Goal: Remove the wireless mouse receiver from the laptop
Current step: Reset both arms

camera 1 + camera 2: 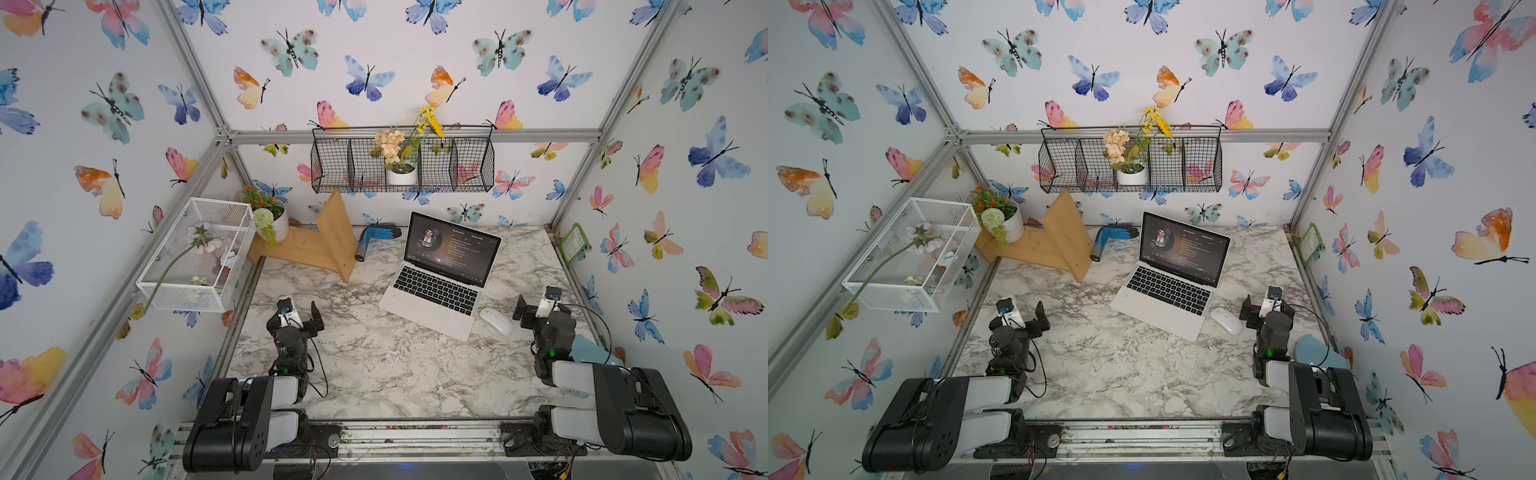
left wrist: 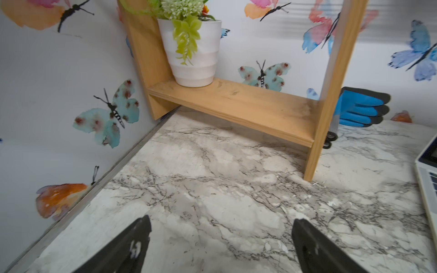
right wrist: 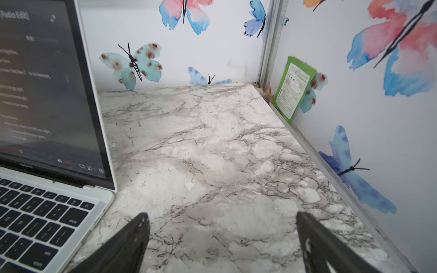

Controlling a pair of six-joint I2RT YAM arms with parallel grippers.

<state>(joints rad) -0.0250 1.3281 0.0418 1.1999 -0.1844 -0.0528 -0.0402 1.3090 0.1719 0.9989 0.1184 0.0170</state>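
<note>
Laptop [image 1: 436, 291] is sitting open on the table [image 1: 374, 374], right of centre in both top views, screen lit. Both hands are hovering empty with jaws spread wide: left hand [image 1: 302, 311] lower left of the laptop, right hand [image 1: 536, 306] at its right. The receiver isn't showing in any view, likely too small or on a hidden edge. My call: locate the port side first, pinch the stub squarely, pull straight out, other hand bracing the laptop. Wooden shelf [image 1: 316, 245] and blue glove [image 1: 376, 235] are lying upper left, the glove right beside the laptop screen. White mouse [image 1: 496, 321] is crowding the laptop's right edge.
</note>
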